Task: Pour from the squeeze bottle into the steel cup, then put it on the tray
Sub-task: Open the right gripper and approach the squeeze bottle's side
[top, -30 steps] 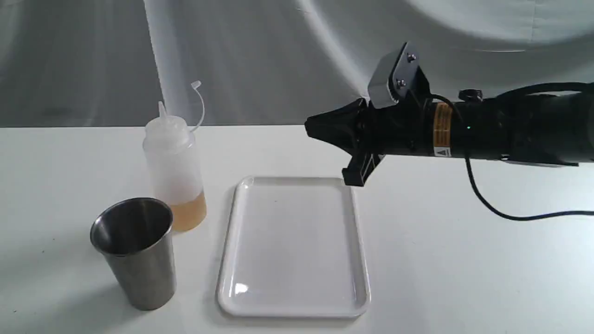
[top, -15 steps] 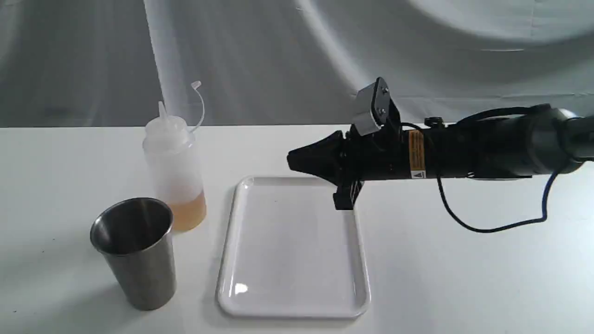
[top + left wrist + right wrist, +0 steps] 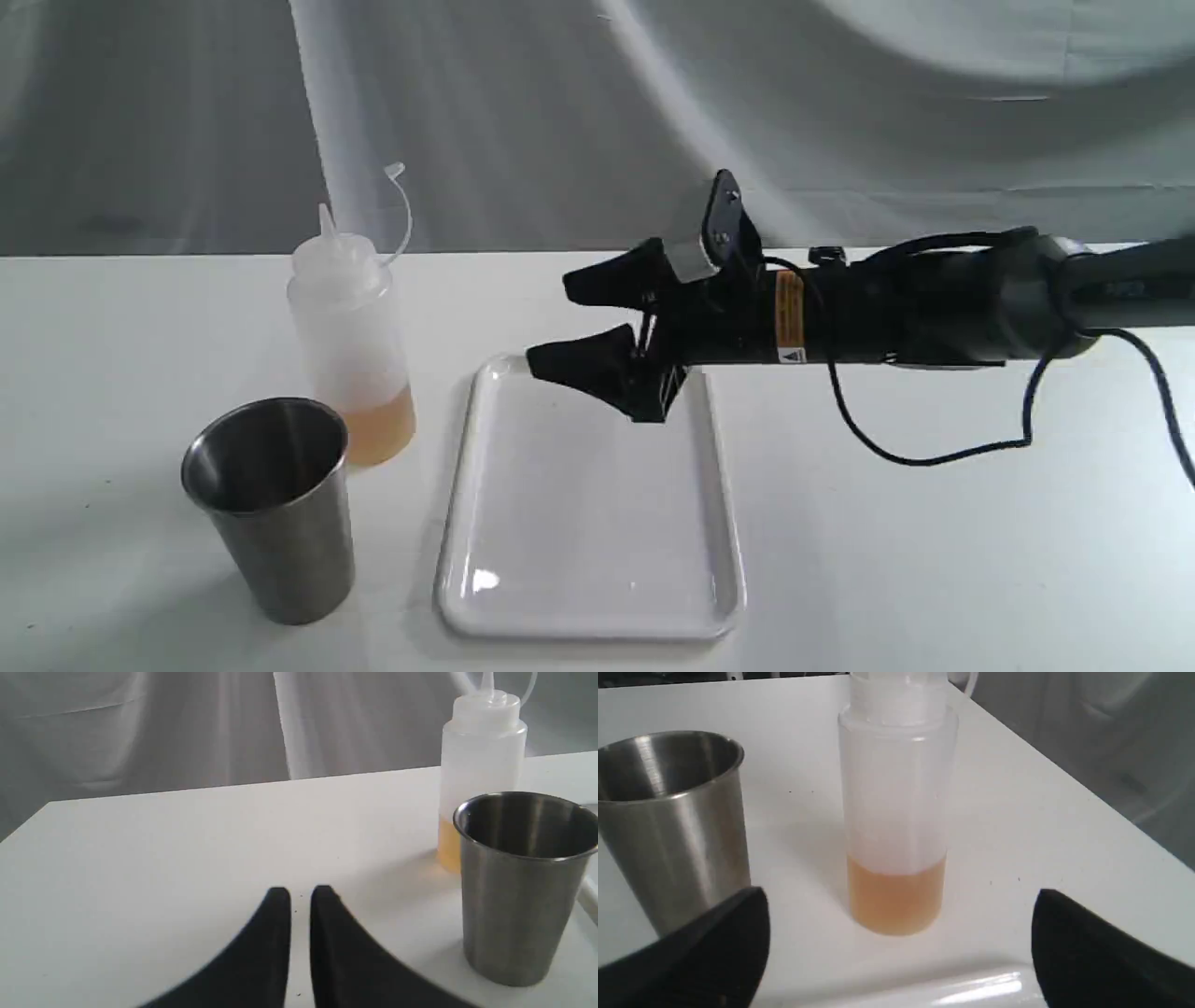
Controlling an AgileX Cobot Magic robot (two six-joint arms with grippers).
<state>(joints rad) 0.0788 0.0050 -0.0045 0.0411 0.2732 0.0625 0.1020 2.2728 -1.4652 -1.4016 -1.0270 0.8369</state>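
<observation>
- Currently the right gripper (image 3: 551, 317) hangs above the far end of the tray (image 3: 453, 523), clear of its surface. Its arm comes in level from the tray's right side.
- Right gripper state: fingers spread wide, nothing between them. In the right wrist view the gap frames the squeeze bottle (image 3: 350, 345), with no contact.
- Squeeze bottle: upright on the table (image 3: 934, 541), off the tray's far-left corner, near it but apart.
  - Amber liquid fills the bottom portion and the rest of the body is cloudy white.
  - The cap dangles on its thin strap above the nozzle, which is uncovered.
- Steel cup (image 3: 271, 504): upright on the table, left of the tray's long left edge and apart from it. It sits nearer the exterior camera than the bottle. The two overlap in that view, and I cannot tell whether they touch. The inside is dark and shiny, and I see no liquid in the part that shows.
- Tray: flat on the table, white and glossy, with nothing resting on it.
- Left gripper (image 3: 301, 891): seen only in its own wrist view, over bare table on the cup's far side from the tray. The fingers are nearly together with a thin slit between them, and they hold nothing.
- A black cable (image 3: 896, 453) loops under the right arm, to the tray's right.
</observation>
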